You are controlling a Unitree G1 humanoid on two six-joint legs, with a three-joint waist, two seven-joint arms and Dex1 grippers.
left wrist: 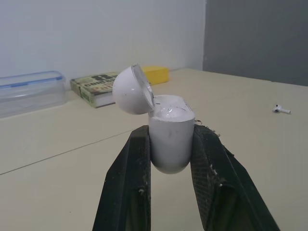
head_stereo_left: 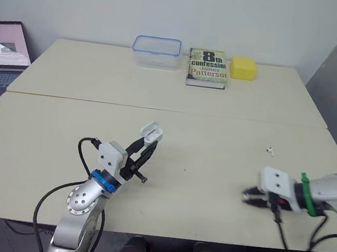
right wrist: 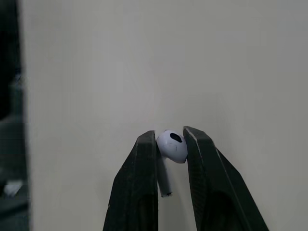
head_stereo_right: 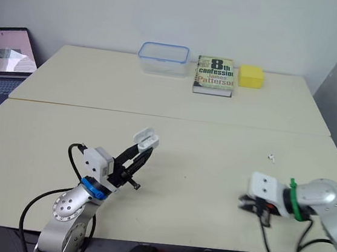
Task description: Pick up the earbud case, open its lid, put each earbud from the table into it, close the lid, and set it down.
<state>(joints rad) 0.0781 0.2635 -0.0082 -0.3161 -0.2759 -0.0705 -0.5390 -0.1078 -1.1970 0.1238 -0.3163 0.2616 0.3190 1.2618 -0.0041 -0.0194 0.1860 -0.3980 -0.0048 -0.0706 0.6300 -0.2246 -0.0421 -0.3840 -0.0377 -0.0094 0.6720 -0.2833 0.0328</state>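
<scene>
My left gripper [head_stereo_left: 149, 142] is shut on the white earbud case [left wrist: 168, 137] and holds it above the table at front left. The case's lid [left wrist: 132, 90] stands flipped open. My right gripper [head_stereo_left: 249, 196] is at the front right, close over the tabletop, shut on a white earbud [right wrist: 172, 145] pinched between its fingertips, stem hanging down. A second white earbud [head_stereo_left: 270, 151] lies on the table beyond the right gripper, also seen as the small earbud [left wrist: 281, 109] in the left wrist view.
At the table's far edge stand a clear plastic box with a blue rim [head_stereo_left: 157, 52], a book [head_stereo_left: 207, 68] and a yellow block [head_stereo_left: 243, 68]. A laptop [head_stereo_left: 3, 52] sits off to the left. The table [head_stereo_left: 217, 125] has a seam across its middle.
</scene>
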